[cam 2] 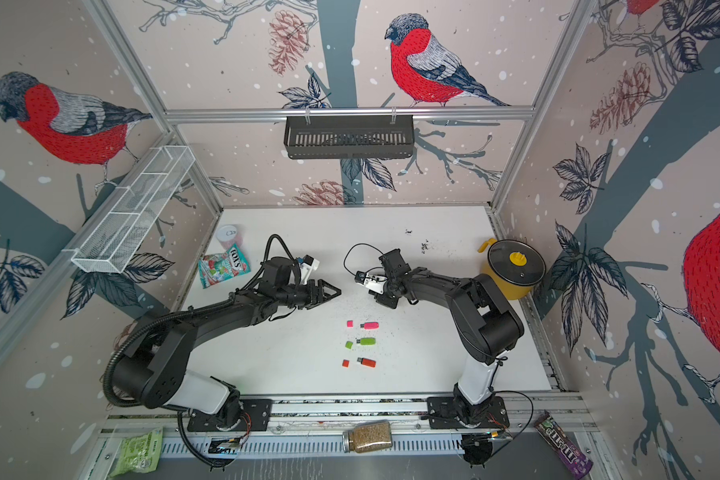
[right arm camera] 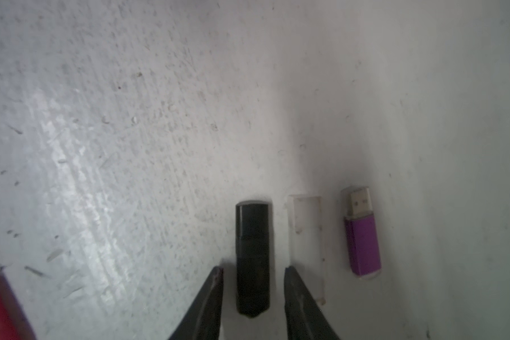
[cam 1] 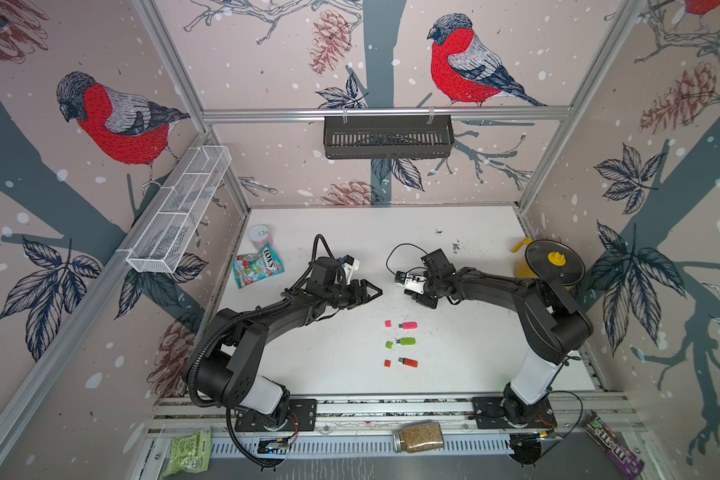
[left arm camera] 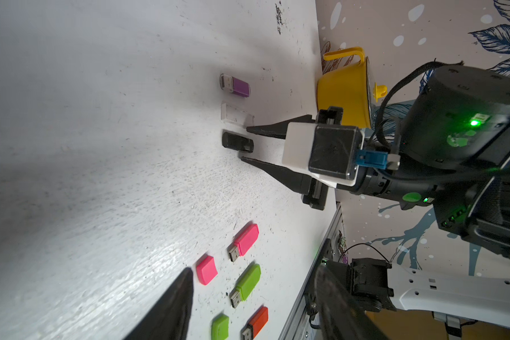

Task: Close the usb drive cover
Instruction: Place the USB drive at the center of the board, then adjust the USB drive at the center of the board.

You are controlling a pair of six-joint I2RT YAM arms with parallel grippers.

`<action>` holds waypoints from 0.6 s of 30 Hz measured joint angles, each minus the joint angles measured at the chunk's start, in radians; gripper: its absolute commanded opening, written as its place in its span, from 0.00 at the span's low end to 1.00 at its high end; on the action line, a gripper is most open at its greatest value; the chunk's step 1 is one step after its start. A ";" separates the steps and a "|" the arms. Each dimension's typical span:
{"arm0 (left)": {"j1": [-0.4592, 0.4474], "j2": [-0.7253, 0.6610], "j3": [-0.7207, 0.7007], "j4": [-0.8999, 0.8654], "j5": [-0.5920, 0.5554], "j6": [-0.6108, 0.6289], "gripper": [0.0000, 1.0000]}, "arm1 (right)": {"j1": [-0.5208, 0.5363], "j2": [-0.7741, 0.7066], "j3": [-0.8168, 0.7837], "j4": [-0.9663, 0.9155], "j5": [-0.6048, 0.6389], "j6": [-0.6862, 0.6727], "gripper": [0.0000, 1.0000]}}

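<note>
A black usb drive (right arm camera: 252, 259) with its cover on lies flat on the white table between the fingers of my right gripper (right arm camera: 253, 272), which is open with a gap on each side. Beside it lie a clear cover (right arm camera: 306, 235) and an uncovered purple drive (right arm camera: 362, 244). From the left wrist these are the black drive (left arm camera: 237, 141), the clear cover (left arm camera: 236, 114) and the purple drive (left arm camera: 236, 85). Nearer the front lie pink (cam 1: 410, 325), green (cam 1: 407, 341) and orange (cam 1: 409, 362) drives, each with its loose cover to the left. My left gripper (cam 1: 375, 293) hovers open and empty.
A yellow pot with a glass lid (cam 1: 551, 264) stands at the table's right edge. A candy bag (cam 1: 257, 266) and a can (cam 1: 259, 236) sit at the far left. A jar (cam 1: 420, 436) lies on the front rail. In both top views the right arm hides the black drive.
</note>
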 measured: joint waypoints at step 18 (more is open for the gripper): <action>0.008 -0.060 -0.111 0.067 -0.007 -0.063 0.65 | 0.042 -0.240 -0.134 0.019 0.006 0.001 0.40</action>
